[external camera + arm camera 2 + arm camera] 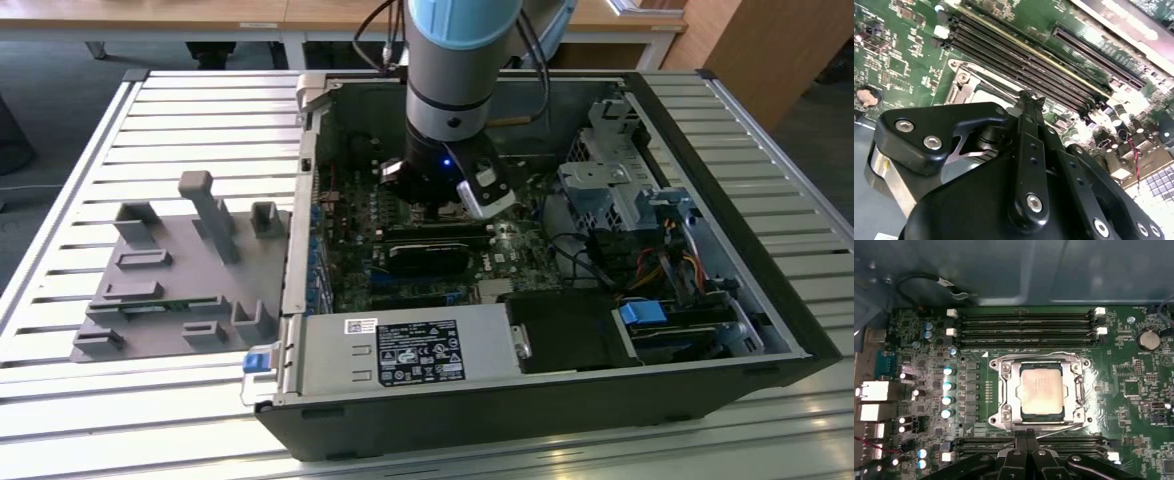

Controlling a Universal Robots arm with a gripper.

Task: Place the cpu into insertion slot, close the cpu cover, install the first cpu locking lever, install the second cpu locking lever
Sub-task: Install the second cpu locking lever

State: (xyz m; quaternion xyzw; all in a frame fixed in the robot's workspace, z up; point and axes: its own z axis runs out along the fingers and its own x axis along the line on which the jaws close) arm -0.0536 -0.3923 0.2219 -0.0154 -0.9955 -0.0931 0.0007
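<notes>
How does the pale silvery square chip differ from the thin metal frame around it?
The pale silvery-grey square cpu is a solid flat plate; the thin silvery metal cpu cover is an open frame with a square window. The cpu is smaller and shows through that window; the cpu cover surrounds it. Both are square, metallic and lie flat on the green motherboard.
</notes>
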